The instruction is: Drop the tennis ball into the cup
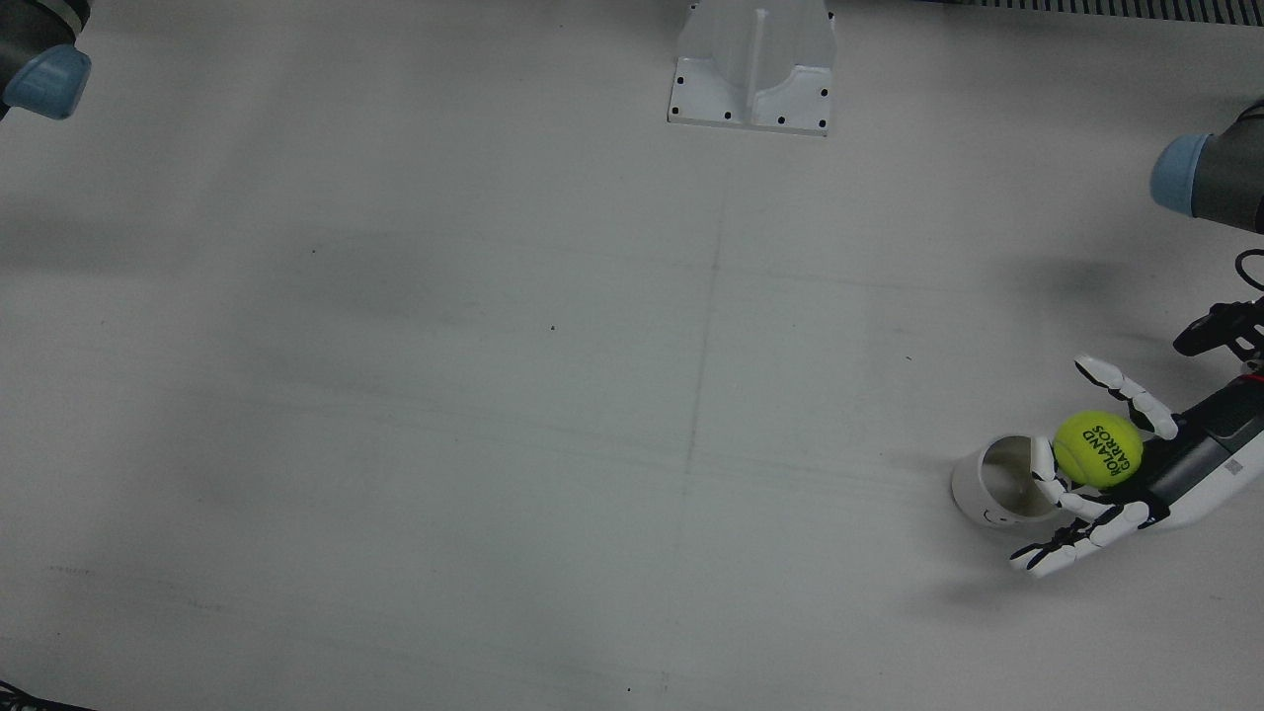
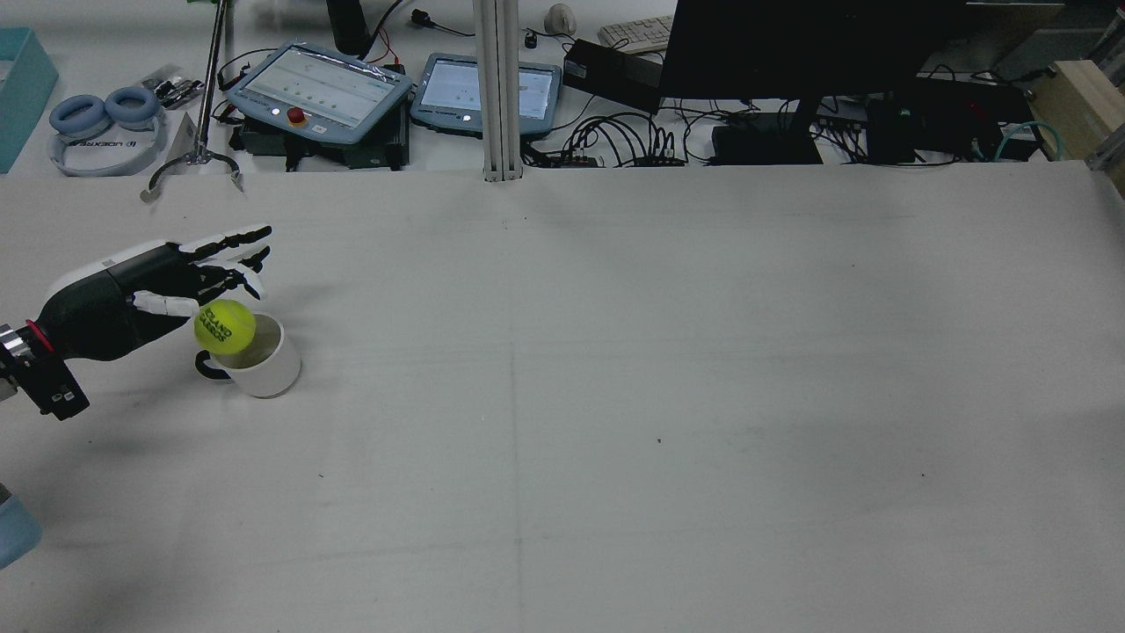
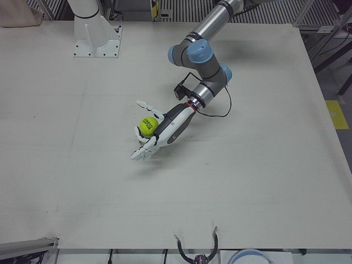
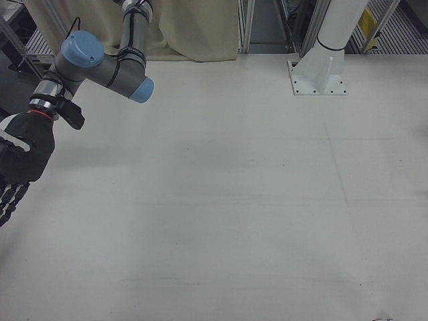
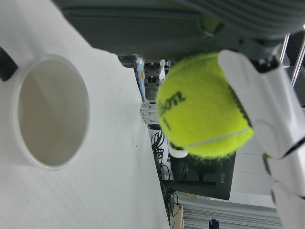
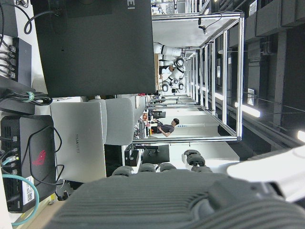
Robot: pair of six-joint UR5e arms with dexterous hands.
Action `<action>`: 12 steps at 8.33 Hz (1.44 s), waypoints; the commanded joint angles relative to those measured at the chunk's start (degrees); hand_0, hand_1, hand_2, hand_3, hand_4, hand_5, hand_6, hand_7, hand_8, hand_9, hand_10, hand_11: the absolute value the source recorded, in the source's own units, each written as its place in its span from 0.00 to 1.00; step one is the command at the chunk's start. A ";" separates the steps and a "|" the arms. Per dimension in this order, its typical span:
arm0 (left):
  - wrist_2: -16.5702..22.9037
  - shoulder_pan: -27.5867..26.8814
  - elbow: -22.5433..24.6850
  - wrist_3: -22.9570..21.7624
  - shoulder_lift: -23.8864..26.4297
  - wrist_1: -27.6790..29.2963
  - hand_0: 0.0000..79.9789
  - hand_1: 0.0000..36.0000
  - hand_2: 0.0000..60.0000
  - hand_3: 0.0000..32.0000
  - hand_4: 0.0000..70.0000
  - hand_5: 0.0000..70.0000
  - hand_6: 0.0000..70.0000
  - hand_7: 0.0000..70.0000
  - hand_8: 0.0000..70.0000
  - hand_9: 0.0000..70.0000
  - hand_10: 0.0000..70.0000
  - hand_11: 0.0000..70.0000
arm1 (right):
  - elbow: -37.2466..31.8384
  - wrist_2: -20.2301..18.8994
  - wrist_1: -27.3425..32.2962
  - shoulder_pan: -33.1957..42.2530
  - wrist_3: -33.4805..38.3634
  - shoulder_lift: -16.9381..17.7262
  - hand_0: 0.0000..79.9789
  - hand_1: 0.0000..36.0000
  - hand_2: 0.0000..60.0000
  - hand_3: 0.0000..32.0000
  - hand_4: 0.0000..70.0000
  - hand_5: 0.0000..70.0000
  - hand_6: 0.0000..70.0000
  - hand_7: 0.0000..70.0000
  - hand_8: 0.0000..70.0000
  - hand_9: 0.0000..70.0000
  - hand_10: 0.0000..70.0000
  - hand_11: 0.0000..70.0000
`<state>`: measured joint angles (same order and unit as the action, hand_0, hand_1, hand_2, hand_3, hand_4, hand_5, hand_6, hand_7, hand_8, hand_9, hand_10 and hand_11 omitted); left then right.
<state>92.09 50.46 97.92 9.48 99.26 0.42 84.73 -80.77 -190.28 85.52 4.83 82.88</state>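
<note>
The yellow-green tennis ball (image 1: 1098, 449) lies against the palm of my left hand (image 1: 1175, 464), whose fingers are spread apart and not closed around it. The ball hangs just above the near rim of the white cup (image 1: 973, 499), which stands upright and empty. In the rear view the ball (image 2: 225, 326) overlaps the cup's (image 2: 268, 374) left rim under the hand (image 2: 132, 299). The left hand view shows the ball (image 5: 205, 107) beside the cup's open mouth (image 5: 52, 112), touching one finger. My right hand (image 4: 20, 160) hangs far from them, fingers extended, empty.
A white arm pedestal (image 1: 752, 69) is bolted at the table's robot side. Control tablets (image 2: 321, 88), headphones (image 2: 105, 114) and a monitor (image 2: 791, 44) lie beyond the table's far edge. The cup stands near the table's left side.
</note>
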 commanded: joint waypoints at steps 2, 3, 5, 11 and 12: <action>0.28 0.25 -0.37 -0.24 -0.20 0.37 0.52 0.22 0.21 0.00 0.14 0.10 0.35 0.05 0.09 0.04 0.01 0.03 | 0.00 0.00 0.00 0.00 0.00 0.00 0.00 0.00 0.00 0.00 0.00 0.00 0.00 0.00 0.00 0.00 0.00 0.00; 0.46 2.61 0.33 -0.42 -0.55 0.64 0.52 0.21 0.23 0.00 0.13 0.11 0.44 0.04 0.11 0.04 0.01 0.03 | 0.00 0.00 0.00 0.00 0.00 0.00 0.00 0.00 0.00 0.00 0.00 0.00 0.00 0.00 0.00 0.00 0.00 0.00; 1.34 13.32 0.69 -0.16 -4.48 1.86 0.53 0.23 0.23 0.00 0.12 0.11 0.40 0.04 0.10 0.04 0.01 0.02 | 0.00 0.00 0.00 0.00 0.00 0.00 0.00 0.00 0.00 0.00 0.00 0.00 0.00 0.00 0.00 0.00 0.00 0.00; 3.97 31.27 2.44 -0.86 -4.95 2.75 0.58 0.33 0.19 0.00 0.10 0.09 0.24 0.08 0.07 0.04 0.02 0.04 | 0.00 0.00 0.00 0.00 0.00 0.00 0.00 0.00 0.00 0.00 0.00 0.00 0.00 0.00 0.00 0.00 0.00 0.00; 4.50 31.72 2.45 -0.86 -4.95 2.66 0.58 0.33 0.20 0.00 0.07 0.12 0.35 0.04 0.09 0.04 0.01 0.04 | 0.00 0.00 0.00 0.00 0.00 0.00 0.00 0.00 0.00 0.00 0.00 0.00 0.00 0.00 0.00 0.00 0.00 0.00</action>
<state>95.89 80.07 99.83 8.65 94.33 3.06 84.72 -80.77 -190.29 85.52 4.83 82.88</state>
